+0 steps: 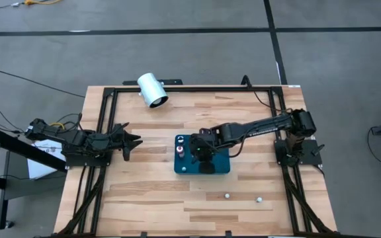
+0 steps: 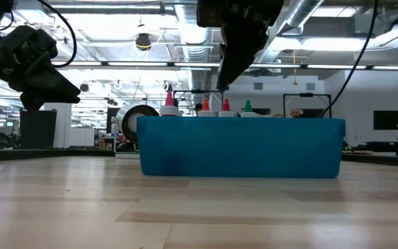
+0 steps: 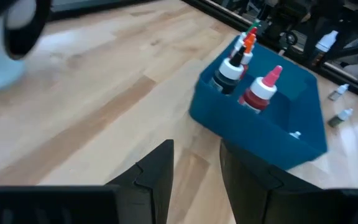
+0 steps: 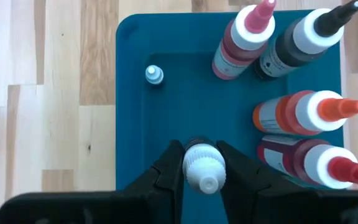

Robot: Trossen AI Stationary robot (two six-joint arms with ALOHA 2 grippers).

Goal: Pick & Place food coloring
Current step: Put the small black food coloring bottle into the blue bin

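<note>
A teal tray sits mid-table. In the right wrist view, several food coloring bottles stand in it with pink, black, orange and red tips, plus a tiny white-capped one. My right gripper hangs over the tray, shut on a small white-capped bottle. My left gripper waits near the table's left edge, open and holding nothing. My right gripper pinches the small bottle between its two fingers just below the ribbed white cap. The fingers slant down from above. The bottle stays upright, cap up, over the tray's near part. In the low view the fingertips stand above the tray's rim.
A big white cylinder lies at the table's far edge. Two more tiny bottles stand on the bare wood near the front right. A black frame borders the table.
</note>
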